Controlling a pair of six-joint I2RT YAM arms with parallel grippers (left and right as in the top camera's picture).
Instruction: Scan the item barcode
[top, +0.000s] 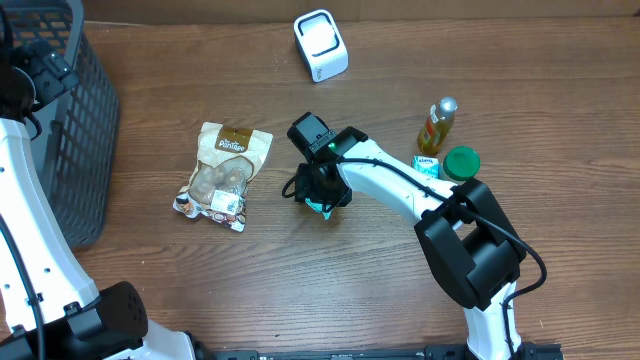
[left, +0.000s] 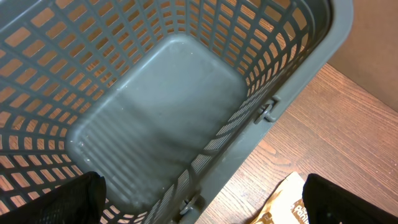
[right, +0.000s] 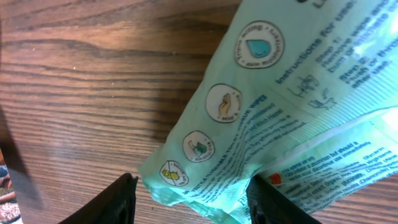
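The item is a pale green printed packet (right: 292, 112) lying on the wooden table. My right gripper (right: 193, 202) stands open around its lower corner: the right finger (right: 273, 202) touches the packet and the left finger (right: 115, 199) is a little apart from it. In the overhead view the right gripper (top: 322, 203) covers the packet near the table's middle, with only a teal edge showing. No barcode shows. A white scanner (top: 320, 45) stands at the back. My left gripper (left: 199, 205) hangs open over the grey basket (left: 311, 68), holding nothing.
A tan snack bag (top: 225, 170) lies left of the right gripper. A small bottle (top: 437, 125), a green-lidded jar (top: 461, 162) and a small carton (top: 427, 166) stand to the right. The grey basket (top: 75, 120) fills the left edge.
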